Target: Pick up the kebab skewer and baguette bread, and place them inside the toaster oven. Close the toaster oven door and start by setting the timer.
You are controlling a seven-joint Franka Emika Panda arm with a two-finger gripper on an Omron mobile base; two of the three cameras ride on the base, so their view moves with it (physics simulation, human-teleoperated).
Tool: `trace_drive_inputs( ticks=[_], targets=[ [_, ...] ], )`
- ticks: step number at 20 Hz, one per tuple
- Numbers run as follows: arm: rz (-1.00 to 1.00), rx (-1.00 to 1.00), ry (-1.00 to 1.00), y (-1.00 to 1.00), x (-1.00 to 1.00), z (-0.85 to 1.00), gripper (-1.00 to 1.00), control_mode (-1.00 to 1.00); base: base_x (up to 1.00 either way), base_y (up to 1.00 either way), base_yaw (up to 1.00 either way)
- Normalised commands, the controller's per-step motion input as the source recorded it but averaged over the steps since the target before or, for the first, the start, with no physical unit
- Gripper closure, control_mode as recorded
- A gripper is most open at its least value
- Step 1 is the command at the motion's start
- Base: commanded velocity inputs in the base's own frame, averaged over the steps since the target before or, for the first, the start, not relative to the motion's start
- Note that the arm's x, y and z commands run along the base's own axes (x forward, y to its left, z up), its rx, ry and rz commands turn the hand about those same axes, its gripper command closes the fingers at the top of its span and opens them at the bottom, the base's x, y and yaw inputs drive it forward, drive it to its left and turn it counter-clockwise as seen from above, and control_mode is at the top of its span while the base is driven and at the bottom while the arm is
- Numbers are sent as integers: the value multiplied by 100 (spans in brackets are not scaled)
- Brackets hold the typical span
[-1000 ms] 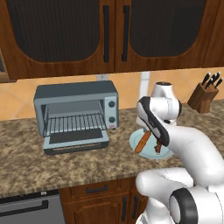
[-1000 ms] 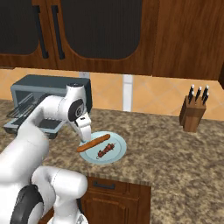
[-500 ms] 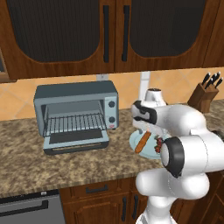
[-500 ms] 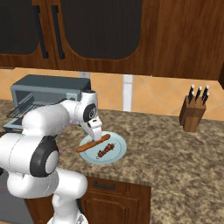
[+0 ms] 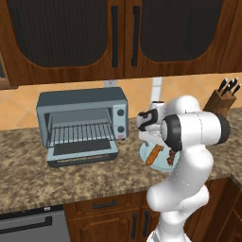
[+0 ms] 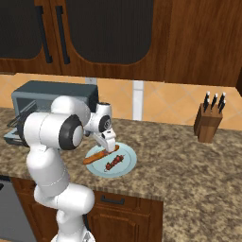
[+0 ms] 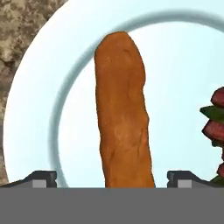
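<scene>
I am on the first step, the pick of the baguette bread (image 7: 122, 113). My tool (image 6: 110, 144) hangs low over the pale blue plate (image 6: 127, 166) with its jaws spread wide and nothing between them yet. In the hand view the loaf runs straight up the middle, between my two fingertips (image 7: 41, 178), so I judge the line-up across it to be good. The kebab skewer (image 6: 115, 163) lies beside the loaf on the same plate, apart from it. The plate sits on the stone surface (image 5: 28, 179), to the right of the toaster oven (image 5: 82, 123), whose door (image 5: 82, 152) lies folded down with the wire rack bare.

Next I should drop straight down until the fingertips straddle the loaf, then clench on it. I must keep clear of the skewer, which sits close to one fingertip.
</scene>
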Motion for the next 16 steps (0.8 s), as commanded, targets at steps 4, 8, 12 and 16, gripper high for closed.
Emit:
trace_drive_inputs(
  ticks=[4, 8, 12, 16],
  targets=[
    [0, 0, 6, -1, 38, -45, -100, -100, 0, 0, 0],
    [-3, 0, 2, -2, 4, -32, -100, -100, 0, 0, 0],
    [-3, 0, 0, -6, -2, -20, -100, -100, 0, 0, 0],
    [-3, 1, -3, -19, -43, -11, 100, -100, 0, 0, 0]
  ],
)
